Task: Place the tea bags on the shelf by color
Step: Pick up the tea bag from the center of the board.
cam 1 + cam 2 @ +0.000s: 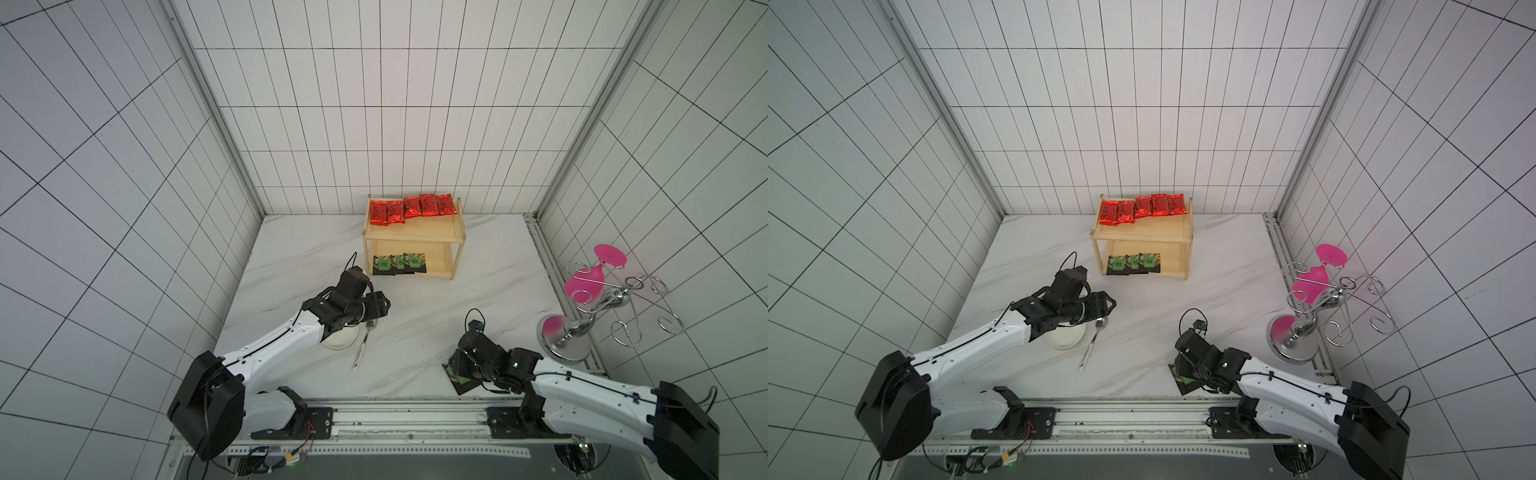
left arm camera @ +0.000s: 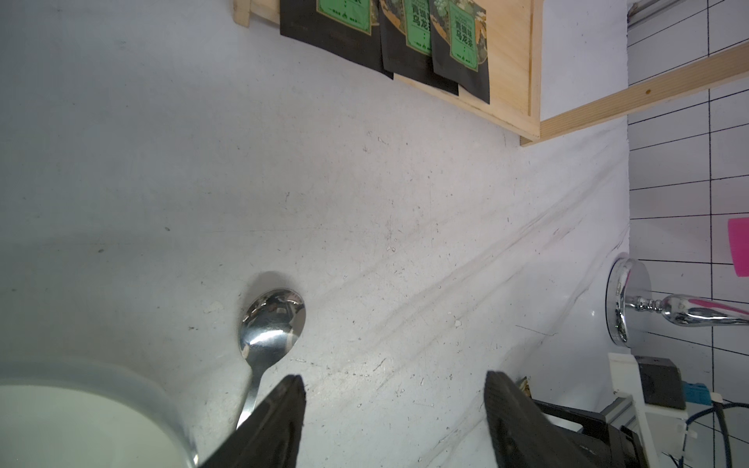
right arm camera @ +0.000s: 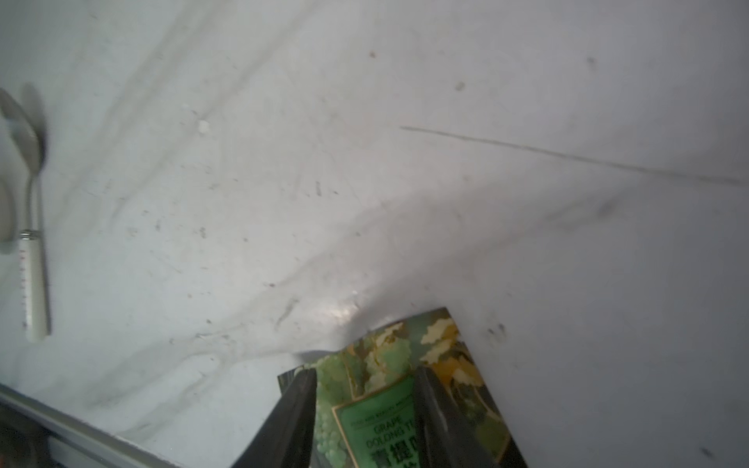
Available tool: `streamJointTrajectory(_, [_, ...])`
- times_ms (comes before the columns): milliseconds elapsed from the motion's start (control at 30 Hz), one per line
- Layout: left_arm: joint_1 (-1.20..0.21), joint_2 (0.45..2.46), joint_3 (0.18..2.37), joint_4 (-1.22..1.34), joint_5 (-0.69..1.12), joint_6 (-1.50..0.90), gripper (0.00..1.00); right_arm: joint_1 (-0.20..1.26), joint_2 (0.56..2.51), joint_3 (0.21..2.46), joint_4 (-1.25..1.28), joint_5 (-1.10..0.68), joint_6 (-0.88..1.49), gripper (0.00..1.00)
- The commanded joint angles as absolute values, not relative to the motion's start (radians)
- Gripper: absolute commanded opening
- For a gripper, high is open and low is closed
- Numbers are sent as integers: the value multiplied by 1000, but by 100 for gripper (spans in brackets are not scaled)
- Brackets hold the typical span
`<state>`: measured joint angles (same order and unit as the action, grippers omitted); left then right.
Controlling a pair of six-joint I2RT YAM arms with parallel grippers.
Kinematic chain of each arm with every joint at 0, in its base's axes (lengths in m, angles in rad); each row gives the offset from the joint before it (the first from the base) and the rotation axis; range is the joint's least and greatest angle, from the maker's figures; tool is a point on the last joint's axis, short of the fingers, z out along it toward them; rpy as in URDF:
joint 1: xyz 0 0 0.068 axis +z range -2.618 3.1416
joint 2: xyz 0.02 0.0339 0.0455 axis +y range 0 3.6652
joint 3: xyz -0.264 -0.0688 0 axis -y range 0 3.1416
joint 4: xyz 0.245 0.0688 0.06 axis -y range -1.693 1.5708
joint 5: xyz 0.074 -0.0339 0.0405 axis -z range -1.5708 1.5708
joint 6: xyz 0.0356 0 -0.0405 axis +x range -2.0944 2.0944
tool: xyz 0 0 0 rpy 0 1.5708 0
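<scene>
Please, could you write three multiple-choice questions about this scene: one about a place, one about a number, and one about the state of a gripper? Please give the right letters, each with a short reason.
1. The black packet that is not on the shelf lies:
A) against the back wall
B) at the far left corner
C) on the table near its front edge, under the right gripper

2. How many red sachets are on the top tier?
A) three
B) five
C) seven

3. The left gripper is:
A) open and empty
B) shut on a red sachet
C) shut on a black packet

Answers:
1 C: the right wrist view shows its green label between the two fingers.
2 B: both top views show five in a row.
3 A: the left wrist view shows its fingers apart, with only bare table between them.
</scene>
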<state>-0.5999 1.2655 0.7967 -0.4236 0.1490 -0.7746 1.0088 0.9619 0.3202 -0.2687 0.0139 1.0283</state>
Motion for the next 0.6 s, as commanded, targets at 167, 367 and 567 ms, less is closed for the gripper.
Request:
streamJointTrajectory(167, [-564, 1234, 787, -427, 153, -747, 74, 848, 1045, 232, 31, -109, 928, 39])
streamJointTrajectory(367, [-560, 1228, 751, -391, 181, -761, 74, 811, 1340, 348, 174, -212, 868, 35])
streamJointTrajectory(567, [-558, 1274, 758, -391, 212, -746, 74, 803, 1526, 505, 185, -287, 784, 33])
